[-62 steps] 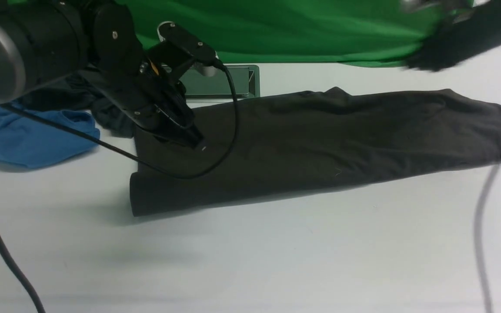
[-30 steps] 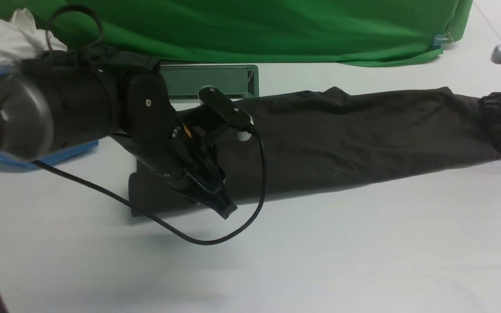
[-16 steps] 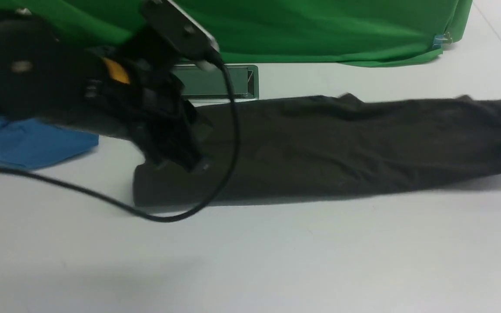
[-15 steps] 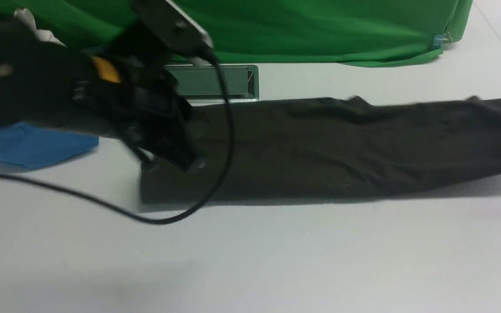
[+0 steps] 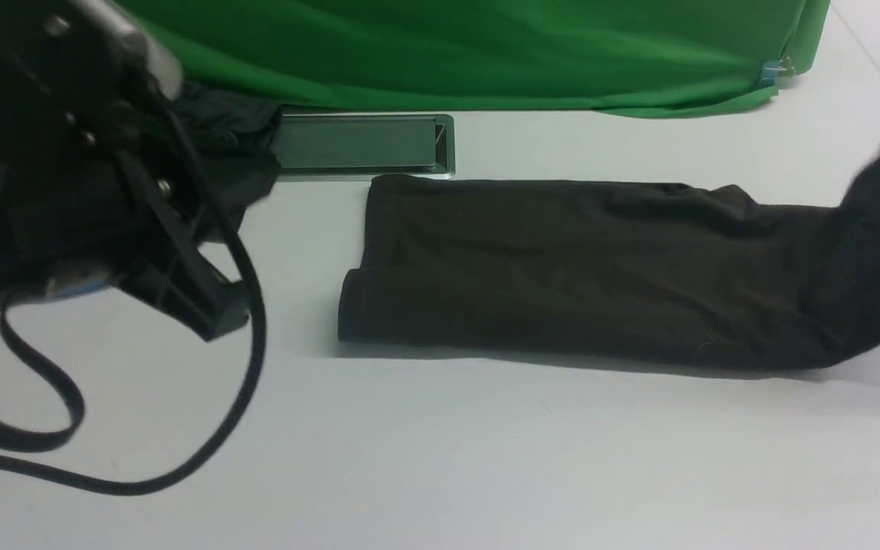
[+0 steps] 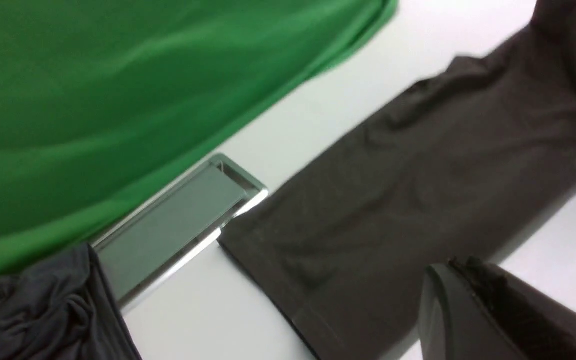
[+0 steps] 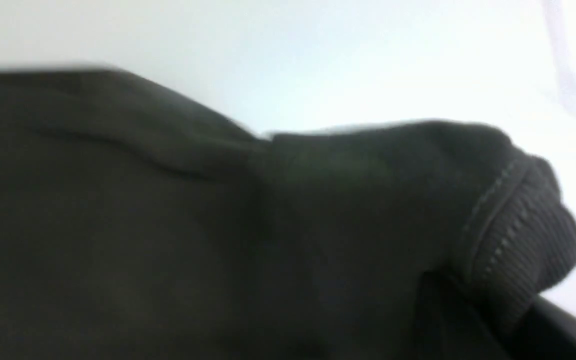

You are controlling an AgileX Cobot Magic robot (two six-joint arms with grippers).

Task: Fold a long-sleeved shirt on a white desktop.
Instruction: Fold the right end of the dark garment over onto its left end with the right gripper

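The long-sleeved shirt (image 5: pixel 577 267) lies folded into a long dark strip across the white desktop (image 5: pixel 486 458). Its right end rises off the desktop at the frame's edge, blurred. In the right wrist view the shirt (image 7: pixel 168 225) fills the lower left and middle of the frame, and my right gripper (image 7: pixel 483 300) is shut on the fabric just below the ribbed hem (image 7: pixel 523 240). My left gripper (image 5: pixel 215 317) hangs shut and empty, well to the left of the shirt's left end. The left wrist view shows its fingers (image 6: pixel 468 310) pressed together, with the shirt (image 6: pixel 418 190) beyond.
A metal-framed hatch (image 5: pixel 360 143) is set into the desktop just behind the shirt's left end. A green backdrop (image 5: pixel 486 53) closes off the back. A charcoal garment (image 5: pixel 234 130) lies bunched at the back left. The left arm's black cable (image 5: pixel 253 382) loops low over the desktop.
The shirt has slid to the right and its right end has lifted. My right gripper has closed on that end. My left gripper has come off the shirt's left end and moved left.
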